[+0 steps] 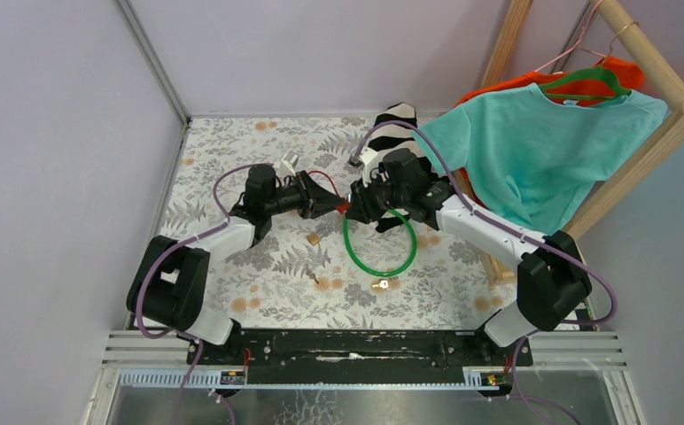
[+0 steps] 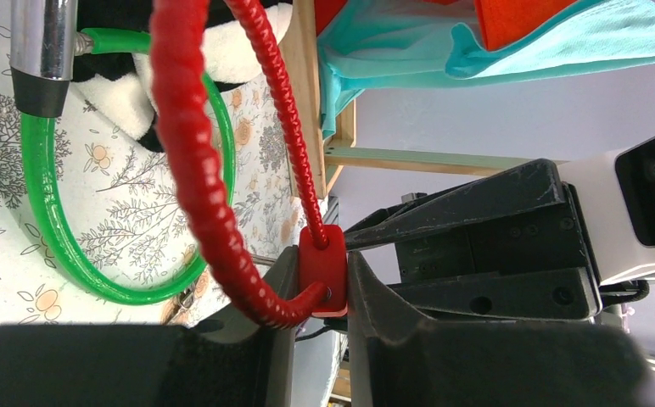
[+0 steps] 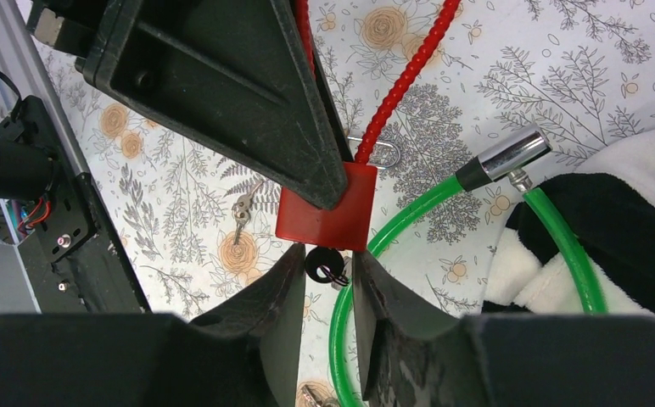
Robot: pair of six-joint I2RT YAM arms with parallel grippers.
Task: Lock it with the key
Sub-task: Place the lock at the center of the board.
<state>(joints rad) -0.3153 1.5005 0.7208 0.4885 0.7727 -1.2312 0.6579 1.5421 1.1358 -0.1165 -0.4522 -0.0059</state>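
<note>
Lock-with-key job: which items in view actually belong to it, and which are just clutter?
In the job:
- red cable lock, body pinched in the left gripper
- black-headed key in that lock, between the jaws of the right gripper

Lying about:
- green cable lock
- loose keys
- striped cloth
- teal shirt

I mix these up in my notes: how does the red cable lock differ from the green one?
The red cable lock has a ribbed cable; the green cable lock has a smooth one. The red one is clamped by its body in the left gripper, above the table; the green one lies in a loop on it. Both are flexible cables.
</note>
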